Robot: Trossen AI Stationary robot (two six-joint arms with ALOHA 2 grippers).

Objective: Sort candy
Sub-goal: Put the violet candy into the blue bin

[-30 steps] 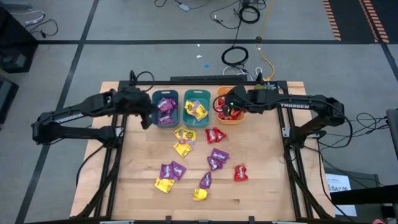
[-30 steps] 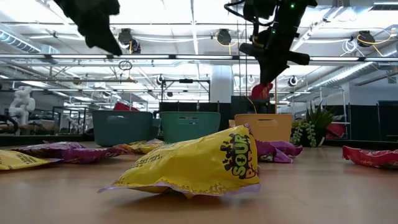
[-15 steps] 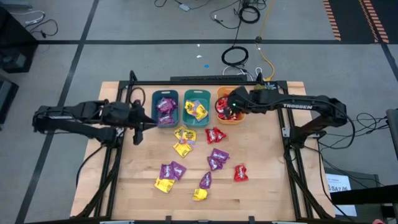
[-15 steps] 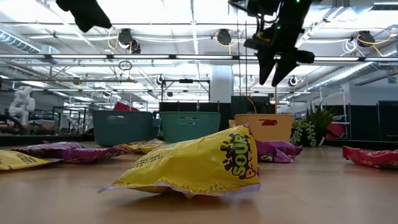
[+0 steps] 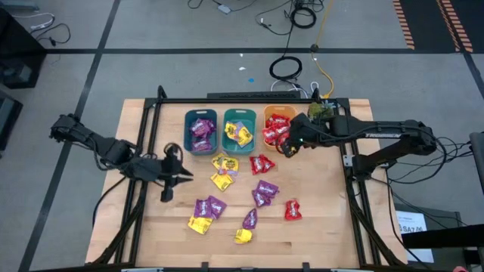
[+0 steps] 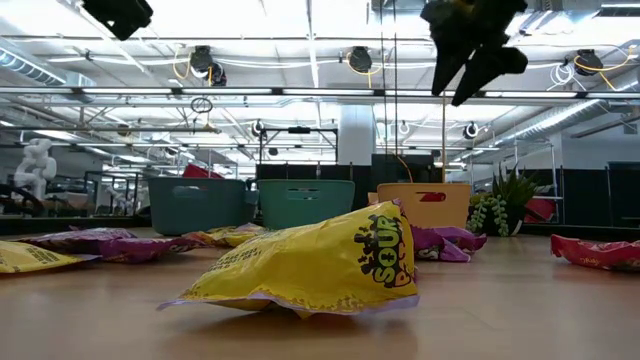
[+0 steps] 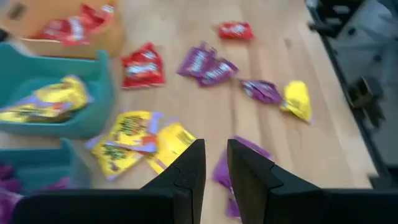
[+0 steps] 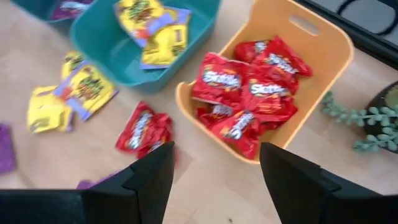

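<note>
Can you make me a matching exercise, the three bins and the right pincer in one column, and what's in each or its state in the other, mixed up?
Column one:
1. Left teal bin
2. Middle teal bin
3. Orange bin
4. Right pincer

Column two:
A. Holds red candy packets
B. Open and empty, just beside the orange bin
C. Holds purple candy packets
D. Holds yellow candy packets

Pairs: 1-C, 2-D, 3-A, 4-B
</note>
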